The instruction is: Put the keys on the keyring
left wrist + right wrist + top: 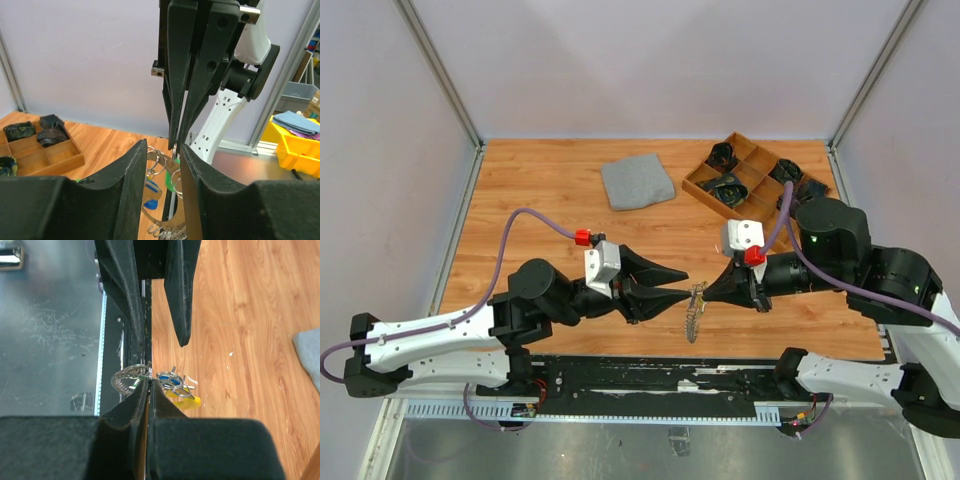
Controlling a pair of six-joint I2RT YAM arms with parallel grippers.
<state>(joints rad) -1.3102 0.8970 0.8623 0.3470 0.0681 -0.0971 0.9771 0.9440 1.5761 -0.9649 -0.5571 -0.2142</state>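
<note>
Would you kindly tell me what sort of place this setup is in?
Probably a robotics lab cell: a wooden tabletop walled by plain white panels on metal framing, with a yellow storage bin beyond.

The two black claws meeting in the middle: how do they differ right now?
The left gripper has its jaws apart; the right gripper has its jaws pressed together. The right gripper pinches the keyring at its tips; the left gripper merely straddles the ring, clamping nothing. The left gripper points toward the robot's right, the right gripper toward its left. Both are black, two-fingered and meet tip to tip at the ring.
</note>
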